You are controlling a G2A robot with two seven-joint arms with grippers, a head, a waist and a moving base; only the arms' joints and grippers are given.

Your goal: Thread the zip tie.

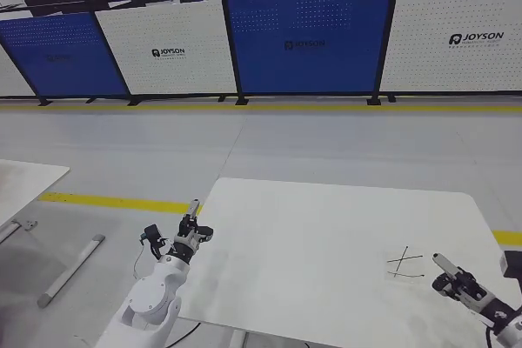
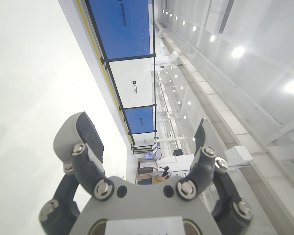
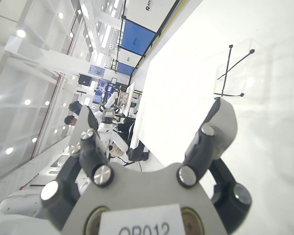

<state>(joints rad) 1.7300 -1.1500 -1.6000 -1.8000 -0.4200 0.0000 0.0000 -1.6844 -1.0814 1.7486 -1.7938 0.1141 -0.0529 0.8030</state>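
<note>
Three thin black zip ties (image 1: 404, 264) lie loosely crossed on the white table (image 1: 331, 252) near its right front part. In the right wrist view the zip ties (image 3: 231, 70) lie just beyond my fingers, two crossed and a third short one lying across their ends. My right gripper (image 1: 442, 268) sits a little to the right of them near the table's front right edge, open and empty (image 3: 152, 113). My left gripper (image 1: 191, 217) hangs at the table's left edge, far from the ties, open and empty (image 2: 147, 128).
A second white table (image 1: 17, 187) stands off to the left. A grey bar (image 1: 70, 270) lies on the floor between the tables. Blue and white perforated panels (image 1: 304, 43) line the back, with a yellow floor line (image 1: 122, 202) passing behind the table.
</note>
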